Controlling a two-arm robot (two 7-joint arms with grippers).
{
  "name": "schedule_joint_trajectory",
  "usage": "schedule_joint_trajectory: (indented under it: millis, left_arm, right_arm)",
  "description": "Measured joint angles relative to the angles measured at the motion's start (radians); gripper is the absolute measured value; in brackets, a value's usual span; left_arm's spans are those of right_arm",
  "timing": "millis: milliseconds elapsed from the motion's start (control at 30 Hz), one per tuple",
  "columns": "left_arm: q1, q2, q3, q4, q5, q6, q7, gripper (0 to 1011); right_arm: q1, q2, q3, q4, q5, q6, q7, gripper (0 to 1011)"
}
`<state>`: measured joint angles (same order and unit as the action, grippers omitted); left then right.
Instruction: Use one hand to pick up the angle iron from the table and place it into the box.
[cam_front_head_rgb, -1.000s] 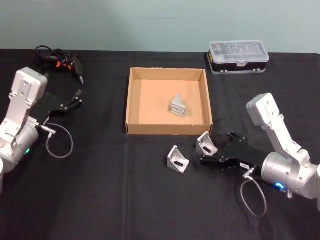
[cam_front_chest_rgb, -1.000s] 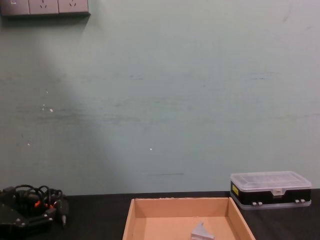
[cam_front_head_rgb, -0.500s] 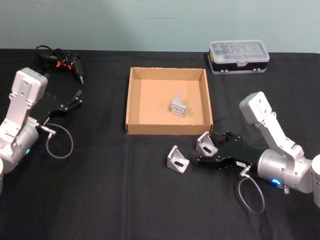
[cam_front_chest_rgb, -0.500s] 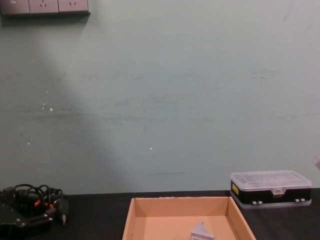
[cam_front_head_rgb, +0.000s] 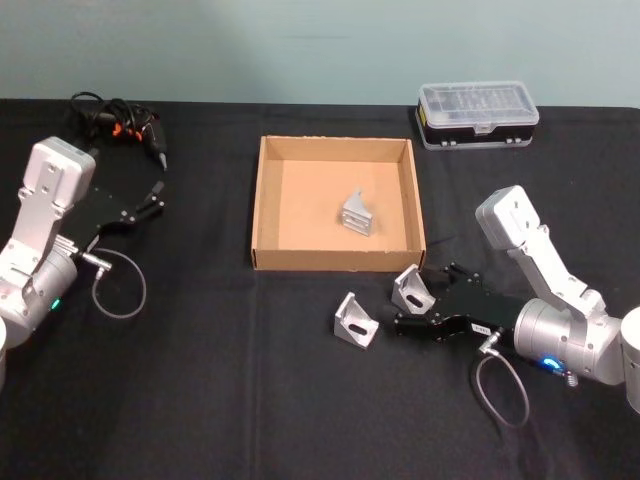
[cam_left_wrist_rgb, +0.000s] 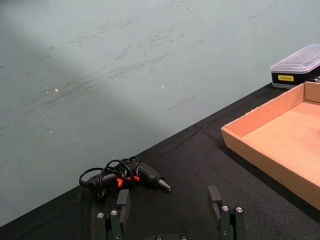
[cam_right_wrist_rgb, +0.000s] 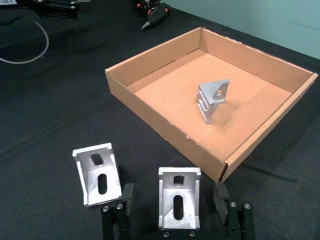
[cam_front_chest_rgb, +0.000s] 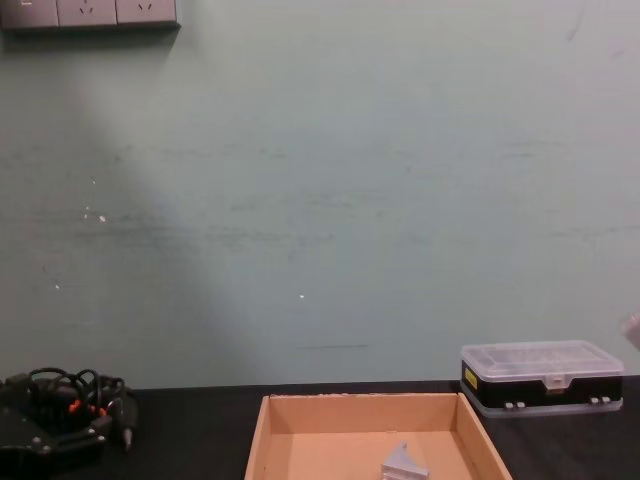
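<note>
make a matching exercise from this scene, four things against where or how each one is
1 box
2 plastic case
3 right gripper
4 left gripper

a open, near the corded tool
b open, astride the angle iron by the box front
c back edge of the table, right of the box
d mid-table, one tilted angle iron inside

Pairs: 1-d, 2-c, 3-b, 4-a

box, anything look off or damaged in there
Nothing damaged. The one angle iron inside the box stands tipped on an edge rather than lying flat; the walls look intact.
</note>
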<state>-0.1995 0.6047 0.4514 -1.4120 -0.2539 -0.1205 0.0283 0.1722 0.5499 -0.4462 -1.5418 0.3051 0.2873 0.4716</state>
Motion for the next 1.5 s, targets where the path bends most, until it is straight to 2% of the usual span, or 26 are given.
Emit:
schedule_joint_trajectory:
  millis: [933, 1500]
  left_arm:
    - [0.000, 0.000, 0.000, 0.000, 0.000, 0.000, 0.000, 1011]
    - [0.000, 0.000, 0.000, 0.000, 0.000, 0.000, 0.000, 1011]
  right_arm:
    - [0.062, -0.034, -0.023, 0.073, -0.014, -0.010, 0.023, 1003]
    - [0.046, -0.024, -0.018, 0.058, -0.004, -0.013, 0.023, 1003]
